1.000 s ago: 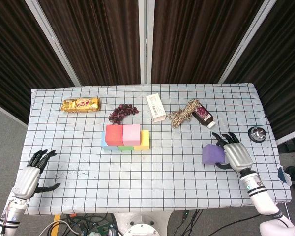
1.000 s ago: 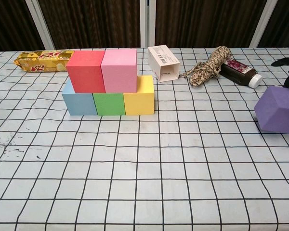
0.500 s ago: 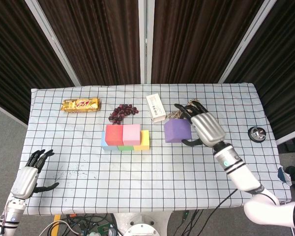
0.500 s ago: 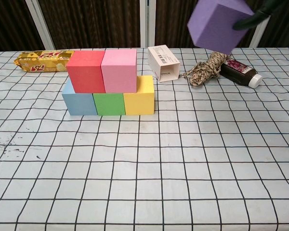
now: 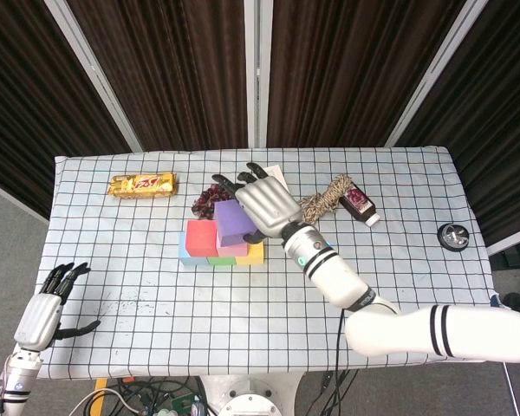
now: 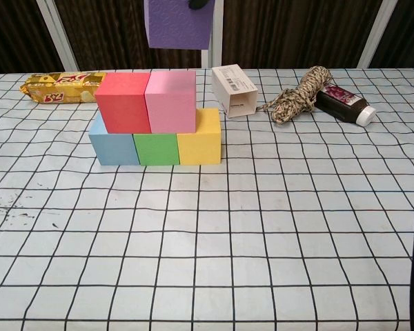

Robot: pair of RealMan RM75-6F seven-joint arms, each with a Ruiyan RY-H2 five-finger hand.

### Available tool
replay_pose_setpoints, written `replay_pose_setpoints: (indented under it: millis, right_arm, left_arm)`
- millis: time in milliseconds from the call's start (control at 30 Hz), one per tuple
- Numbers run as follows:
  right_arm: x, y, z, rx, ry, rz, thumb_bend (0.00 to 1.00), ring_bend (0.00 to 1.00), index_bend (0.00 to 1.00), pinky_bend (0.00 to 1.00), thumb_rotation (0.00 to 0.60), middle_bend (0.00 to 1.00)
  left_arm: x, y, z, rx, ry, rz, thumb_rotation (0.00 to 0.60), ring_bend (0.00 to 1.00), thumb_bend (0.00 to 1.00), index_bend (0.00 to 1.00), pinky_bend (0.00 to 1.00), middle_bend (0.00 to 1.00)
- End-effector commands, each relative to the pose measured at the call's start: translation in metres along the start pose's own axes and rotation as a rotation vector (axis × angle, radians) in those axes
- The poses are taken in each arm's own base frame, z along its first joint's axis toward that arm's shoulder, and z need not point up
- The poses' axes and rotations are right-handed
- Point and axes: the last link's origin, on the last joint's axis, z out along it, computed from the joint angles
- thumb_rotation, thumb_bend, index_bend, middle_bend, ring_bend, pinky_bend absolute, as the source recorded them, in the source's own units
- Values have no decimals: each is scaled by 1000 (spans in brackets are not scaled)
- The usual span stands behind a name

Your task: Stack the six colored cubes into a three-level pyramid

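My right hand (image 5: 262, 204) holds the purple cube (image 5: 234, 222) in the air above the stack; in the chest view the purple cube (image 6: 179, 23) hangs at the top edge, over the pink cube (image 6: 171, 101). The red cube (image 6: 123, 101) and the pink one sit side by side on a row of blue (image 6: 112, 147), green (image 6: 156, 148) and yellow (image 6: 200, 144) cubes. Over the table's front left corner, my left hand (image 5: 45, 308) is open with nothing in it.
Behind the stack lie a gold snack bar (image 5: 142, 184), dark red beads (image 5: 210, 201), a white box (image 6: 234, 89), a coil of rope (image 6: 298, 93) and a small dark bottle (image 6: 343, 103). A round black object (image 5: 451, 235) sits near the right edge.
My right hand lifted the purple cube from the table's right side and carried it left, to above the pink cube. The left hand barely shifted.
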Motion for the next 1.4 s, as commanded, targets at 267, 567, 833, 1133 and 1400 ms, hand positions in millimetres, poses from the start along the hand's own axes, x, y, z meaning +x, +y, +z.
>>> replay_pose_setpoints:
  millis: [267, 567, 833, 1133, 1400]
  right_arm:
    - [-9, -45, 36, -130, -39, -66, 139, 160, 0, 0, 600, 558]
    - [-18, -53, 47, -153, -60, -82, 139, 160, 0, 0, 600, 556]
    - [-26, -58, 52, -177, -73, -95, 140, 165, 0, 0, 600, 556]
    - [-31, -67, 56, -184, -81, -93, 143, 172, 0, 0, 600, 558]
    - [-37, -70, 58, -194, -92, -75, 153, 172, 0, 0, 600, 559]
  left_arm:
    - [2, -3, -2, 1, 4, -11, 600, 47, 0, 49, 20, 148]
    - [1, -5, -2, 4, 3, -11, 600, 46, 0, 49, 20, 148]
    - [1, -7, -4, 8, 5, -17, 600, 47, 0, 49, 20, 148]
    - [1, -8, -4, 8, 6, -18, 600, 46, 0, 49, 20, 148]
    - [1, -9, -4, 10, 7, -21, 600, 46, 0, 49, 19, 148]
